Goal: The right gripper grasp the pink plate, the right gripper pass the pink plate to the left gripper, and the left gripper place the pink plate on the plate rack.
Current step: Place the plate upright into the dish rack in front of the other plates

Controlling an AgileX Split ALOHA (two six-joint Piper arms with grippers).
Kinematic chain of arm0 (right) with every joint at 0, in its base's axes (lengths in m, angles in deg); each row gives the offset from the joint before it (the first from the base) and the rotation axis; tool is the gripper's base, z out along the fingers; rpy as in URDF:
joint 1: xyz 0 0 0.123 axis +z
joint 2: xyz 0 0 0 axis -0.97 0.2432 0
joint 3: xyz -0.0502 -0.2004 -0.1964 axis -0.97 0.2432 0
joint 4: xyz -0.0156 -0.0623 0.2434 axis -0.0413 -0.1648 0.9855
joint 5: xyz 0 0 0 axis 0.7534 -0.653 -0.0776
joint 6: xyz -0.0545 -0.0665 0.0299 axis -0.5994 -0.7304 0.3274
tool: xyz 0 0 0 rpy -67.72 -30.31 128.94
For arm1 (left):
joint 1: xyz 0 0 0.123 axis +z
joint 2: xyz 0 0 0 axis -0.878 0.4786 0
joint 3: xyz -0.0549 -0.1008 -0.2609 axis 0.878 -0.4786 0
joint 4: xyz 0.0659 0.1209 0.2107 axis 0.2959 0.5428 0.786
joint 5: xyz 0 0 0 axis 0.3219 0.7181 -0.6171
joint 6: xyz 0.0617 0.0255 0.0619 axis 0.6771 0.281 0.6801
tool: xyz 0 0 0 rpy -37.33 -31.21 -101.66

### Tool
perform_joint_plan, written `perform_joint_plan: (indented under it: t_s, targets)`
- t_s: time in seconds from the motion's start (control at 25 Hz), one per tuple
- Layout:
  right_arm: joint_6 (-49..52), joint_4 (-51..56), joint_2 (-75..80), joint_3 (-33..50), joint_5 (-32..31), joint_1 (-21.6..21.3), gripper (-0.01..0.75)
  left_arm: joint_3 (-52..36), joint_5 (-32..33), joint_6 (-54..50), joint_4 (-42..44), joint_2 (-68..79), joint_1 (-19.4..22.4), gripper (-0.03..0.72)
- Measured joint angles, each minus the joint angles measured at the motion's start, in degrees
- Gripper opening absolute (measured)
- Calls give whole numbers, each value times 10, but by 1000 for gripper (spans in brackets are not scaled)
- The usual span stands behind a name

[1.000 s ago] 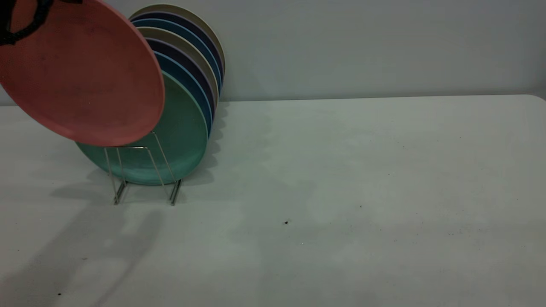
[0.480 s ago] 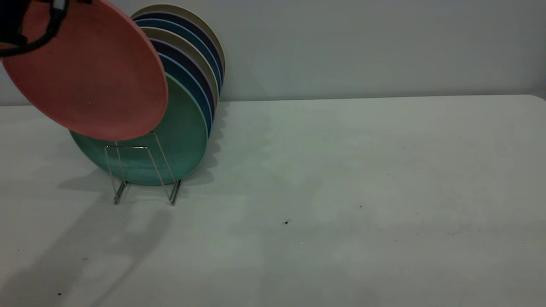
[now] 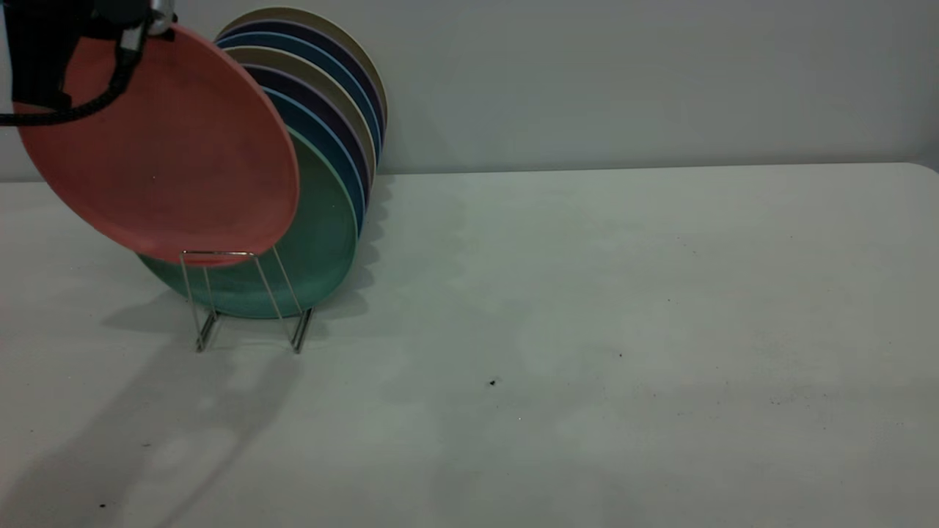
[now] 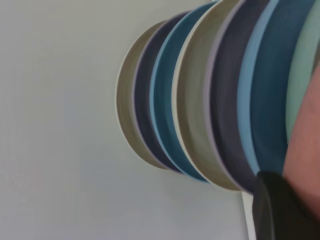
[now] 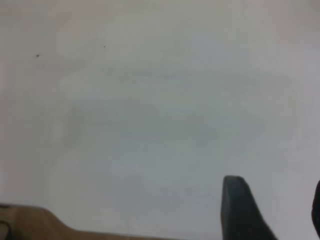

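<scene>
Below your left gripper (image 3: 110, 33), clenched on the pink plate (image 3: 165, 147), the plate's rim has dropped to the rack (image 3: 242, 293)'s front loop. Behind it stands the green plate (image 3: 323, 235). Right gripper (image 5: 272, 210), fingers apart, hangs empty elsewhere.

I hold the pink plate (image 3: 158, 143) up by its top edge in my left gripper (image 3: 110, 22). The plate is round and salmon pink, and it leans to one side. Its low edge is at the top of the front loop of the thin silver plate rack (image 3: 246, 301) on the desk.
</scene>
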Motion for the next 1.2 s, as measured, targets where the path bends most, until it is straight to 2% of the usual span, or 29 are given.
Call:
perform_joint_plan:
  t_s: [0.44, 1.2]
  targets:
    - [9, -5, 0, 0, 0, 0, 361, 0, 2, 0, 0, 26, -8, 17]
    - [11, -8, 0, 0, 1, 0, 361, 0, -35, -19, 0, 102, -12, 21]
